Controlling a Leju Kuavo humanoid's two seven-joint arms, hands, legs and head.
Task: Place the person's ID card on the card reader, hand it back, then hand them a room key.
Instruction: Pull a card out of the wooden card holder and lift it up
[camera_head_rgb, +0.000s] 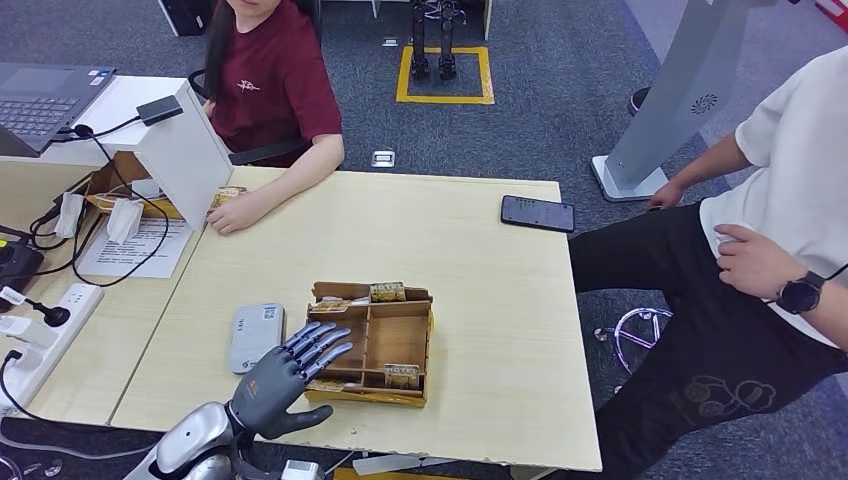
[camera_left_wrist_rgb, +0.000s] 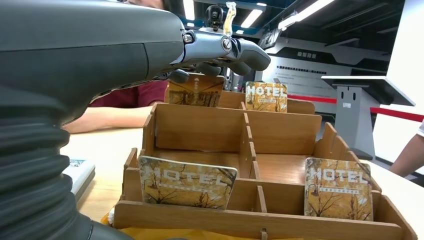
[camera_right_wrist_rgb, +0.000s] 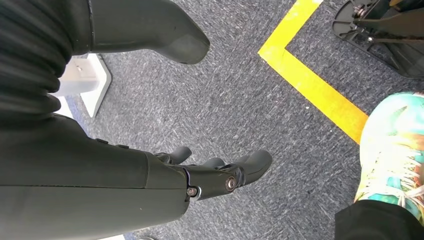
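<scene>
A wooden divided box (camera_head_rgb: 372, 345) stands in the middle of the table with MOTEL key cards (camera_head_rgb: 387, 291) upright in its compartments. My left hand (camera_head_rgb: 290, 372) hovers over the box's left side with its fingers spread, holding nothing. In the left wrist view its fingertips (camera_left_wrist_rgb: 240, 52) reach just above a far key card (camera_left_wrist_rgb: 195, 91); I cannot tell whether they touch it. More key cards (camera_left_wrist_rgb: 185, 182) stand in the near row. The grey-white card reader (camera_head_rgb: 255, 337) lies left of the box. My right hand (camera_right_wrist_rgb: 215, 175) hangs over the carpet, holding nothing.
A person in a red shirt (camera_head_rgb: 270, 85) sits at the far left with a hand (camera_head_rgb: 235, 212) on the table beside a small yellowish card. Another person in white (camera_head_rgb: 790, 200) sits at the right. A black phone (camera_head_rgb: 537, 212) lies far right. Cables and a power strip (camera_head_rgb: 45, 325) lie left.
</scene>
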